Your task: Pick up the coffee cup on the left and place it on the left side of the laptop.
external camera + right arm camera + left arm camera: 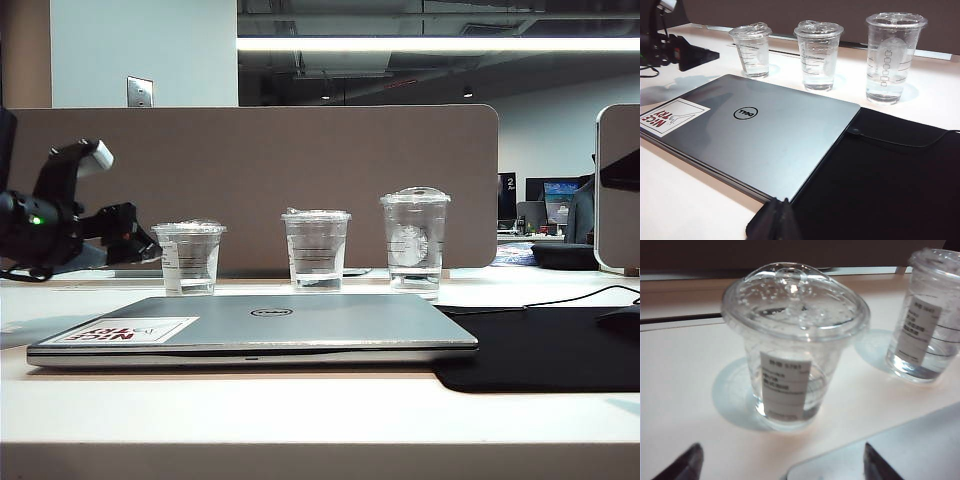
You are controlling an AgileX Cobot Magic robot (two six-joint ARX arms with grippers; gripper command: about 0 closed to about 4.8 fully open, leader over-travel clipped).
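The coffee cup point(190, 257), short, clear and lidded, stands leftmost in a row behind the laptop point(260, 325). In the left wrist view its white label faces me on the coffee cup point(792, 345), and a corner of the laptop point(920, 445) shows beside it. My left gripper point(140, 243) hangs just left of the cup at its height, apart from it. Its jaws are open wide in the left wrist view point(782, 465), with nothing between them. My right gripper point(777, 220) is shut and empty, well to the right of the laptop.
A mid-height clear cup point(316, 250) and a tall dome-lidded cup point(414, 242) stand right of the coffee cup. A brown partition point(260, 170) rises close behind the row. A black mat point(540, 350) with a cable lies right of the laptop.
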